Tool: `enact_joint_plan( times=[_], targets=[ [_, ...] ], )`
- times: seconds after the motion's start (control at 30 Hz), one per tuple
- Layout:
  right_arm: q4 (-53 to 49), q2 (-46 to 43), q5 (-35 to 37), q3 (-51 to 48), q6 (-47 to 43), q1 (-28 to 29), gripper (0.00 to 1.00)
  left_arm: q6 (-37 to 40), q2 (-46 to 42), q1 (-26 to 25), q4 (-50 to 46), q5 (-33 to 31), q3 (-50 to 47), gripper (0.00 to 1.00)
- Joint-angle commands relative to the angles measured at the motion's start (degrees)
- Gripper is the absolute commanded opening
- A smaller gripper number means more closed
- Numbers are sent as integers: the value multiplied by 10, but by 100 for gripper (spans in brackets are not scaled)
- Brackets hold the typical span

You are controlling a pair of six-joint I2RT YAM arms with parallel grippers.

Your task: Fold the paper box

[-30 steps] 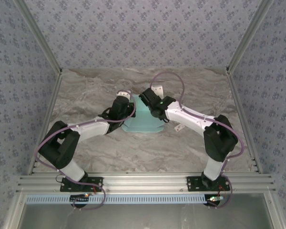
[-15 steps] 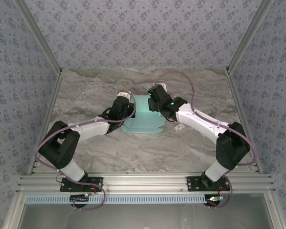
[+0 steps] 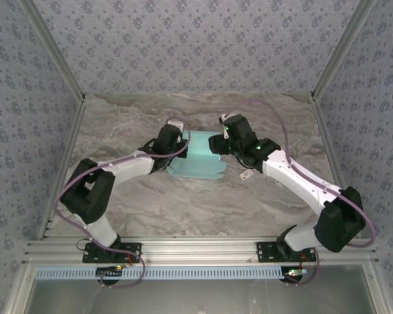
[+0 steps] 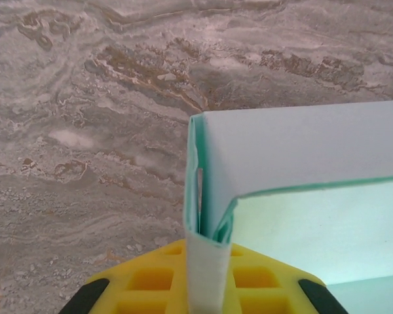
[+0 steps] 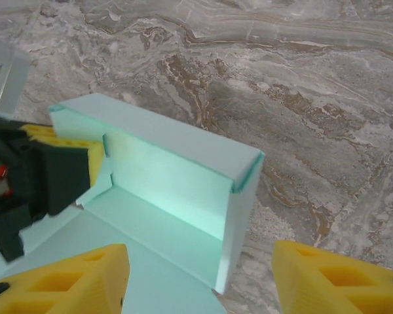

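walls: blue floral paper | tabletop: grey-brown marble

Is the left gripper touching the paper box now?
Touching. The left wrist view shows the left gripper clamped on the folded wall of the paper box.

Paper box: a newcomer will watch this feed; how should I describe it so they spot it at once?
On the marble table, look between the left claw and right claw. The paper box lies there, its left wall pinched by the left claw. It is pale cyan card with walls folded upright, unlike the tiny white tag beside it.
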Motion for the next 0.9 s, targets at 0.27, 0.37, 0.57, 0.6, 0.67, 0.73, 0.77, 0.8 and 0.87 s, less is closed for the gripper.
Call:
enact_joint_plan(
  times=[0.27, 0.37, 0.57, 0.6, 0.67, 0.73, 0.77, 0.8, 0.87],
  targets=[
    [92, -9, -33, -70, 3, -16, 62, 107, 71, 31, -314, 128, 162, 13],
    [92, -19, -22, -87, 8, -20, 62, 152, 95, 36, -395, 151, 202, 14],
    [87, -38, -25, -115, 29, -43, 62, 222, 125, 44, -491, 168, 246, 16],
    [85, -39, -27, -119, 32, -47, 62, 233, 133, 45, -505, 171, 257, 17],
    [80, -39, -30, -124, 38, -52, 62, 250, 157, 45, -543, 163, 284, 18],
    [78, -38, -32, -131, 42, -56, 62, 266, 184, 45, -570, 156, 309, 20],
    [76, -38, -32, -134, 42, -57, 62, 272, 194, 45, -580, 152, 319, 21],
    [74, -39, -31, -137, 43, -57, 62, 276, 204, 45, -591, 149, 331, 22],
    [70, -41, -28, -143, 44, -58, 62, 282, 222, 45, -605, 146, 353, 23]
  ],
)
